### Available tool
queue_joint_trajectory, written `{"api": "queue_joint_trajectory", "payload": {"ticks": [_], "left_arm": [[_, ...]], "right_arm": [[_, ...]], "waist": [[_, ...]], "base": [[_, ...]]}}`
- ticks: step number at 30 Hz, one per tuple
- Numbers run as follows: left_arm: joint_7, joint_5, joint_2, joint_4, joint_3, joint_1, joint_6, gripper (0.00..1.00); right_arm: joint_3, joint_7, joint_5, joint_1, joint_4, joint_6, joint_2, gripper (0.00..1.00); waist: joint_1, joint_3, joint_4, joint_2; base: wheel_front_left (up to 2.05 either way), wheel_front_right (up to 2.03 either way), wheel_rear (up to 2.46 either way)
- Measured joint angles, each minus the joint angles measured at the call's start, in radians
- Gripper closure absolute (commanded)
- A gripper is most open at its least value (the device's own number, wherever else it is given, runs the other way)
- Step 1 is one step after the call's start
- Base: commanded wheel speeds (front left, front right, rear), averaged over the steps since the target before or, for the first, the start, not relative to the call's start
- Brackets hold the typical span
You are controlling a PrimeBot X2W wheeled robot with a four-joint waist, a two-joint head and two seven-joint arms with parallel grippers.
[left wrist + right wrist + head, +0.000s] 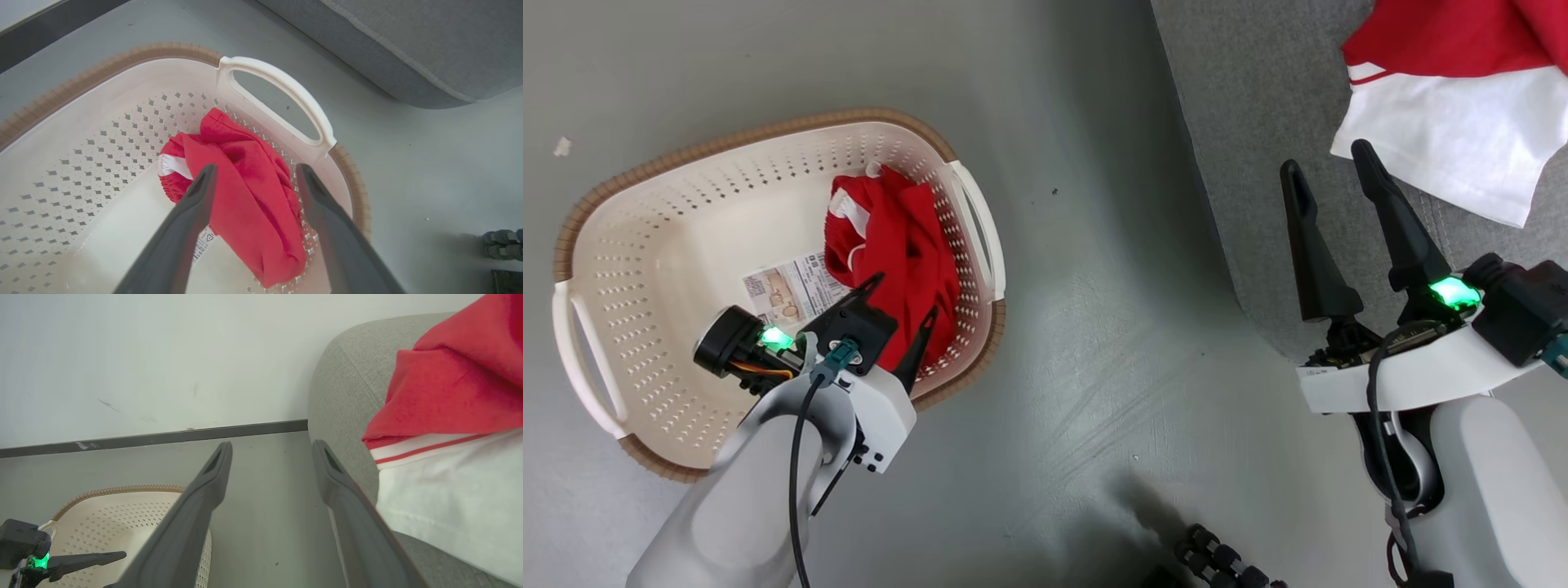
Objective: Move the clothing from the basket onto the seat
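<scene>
- Head view: the left pincer (903,298) hangs over the basket (768,131) with its fingers spread apart and nothing between them. It is just above the crumpled garment (890,237), which lies against the basket's right wall and partly over the label (788,294). The right pincer (1326,159), also spread and empty, sits over the edge of the seat (1241,122), just beside the second garment (1445,106) lying there.
- Left wrist view: the crumpled garment is bunched into a ridge that runs between the two fingers, near the handle (278,85), with white trim showing at one end. It looks light, soft and limp, so it would likely sag and trail when lifted. A pinch across the thick raised fold in the middle looks the surest hold; a thin edge could slip out.
- Right wrist view: the second garment, red above white, drapes over the seat's rounded corner just right of the fingers. The basket stands on the floor (265,477), apart from the seat.
</scene>
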Motion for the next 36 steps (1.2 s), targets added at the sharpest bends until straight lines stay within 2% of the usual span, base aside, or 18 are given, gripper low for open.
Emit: {"api": "queue_joint_trajectory", "payload": {"ticks": [11,21,26,27,28,29,30,36], "left_arm": [[-0.018,-0.002,0.0,0.037,0.017,-0.016,0.015,0.0],[-0.023,-0.005,0.028,0.091,0.061,-0.047,0.069,0.0],[-0.023,0.0,0.024,0.115,0.061,-0.062,0.076,0.0],[-0.022,0.0,0.023,0.121,0.061,-0.064,0.076,0.24],[-0.022,0.0,0.024,0.127,0.06,-0.064,0.076,0.55],[-0.022,0.0,0.023,0.132,0.059,-0.064,0.076,0.91],[-0.022,0.0,0.022,0.134,0.058,-0.064,0.075,1.0],[-0.03,0.0,0.007,0.14,0.043,-0.067,0.065,1.0]], "right_arm": [[0.011,0.0,0.025,-0.06,0.009,0.0,0.0,0.0],[0.016,0.0,0.042,-0.097,0.009,0.0,0.0,0.0],[0.011,0.0,0.043,-0.105,0.01,0.0,0.0,0.0],[0.012,0.0,0.043,-0.108,0.011,0.0,0.0,0.0],[0.012,0.0,0.043,-0.113,0.012,0.0,0.0,0.0],[0.012,0.0,0.045,-0.119,0.012,0.0,0.0,0.0],[0.012,0.0,0.046,-0.124,0.012,0.0,0.0,0.0],[0.004,0.0,0.045,-0.132,0.019,0.0,0.0,0.0]], "waist": [[0.0,0.06,-0.036,0.0],[0.0,0.1,-0.056,0.0],[0.0,0.11,-0.056,0.0],[0.0,0.11,-0.055,0.0],[0.0,0.11,-0.055,0.0],[0.0,0.11,-0.054,0.0],[0.0,0.109,-0.053,0.0],[0.0,0.098,-0.048,0.0]], "base": [[0.0,0.0,0.0],[0.0,0.0,0.0],[0.0,0.0,0.0],[0.0,0.0,0.0],[0.0,0.0,0.0],[0.0,0.0,0.0],[0.0,0.0,0.0],[0.0,0.0,0.0]]}}
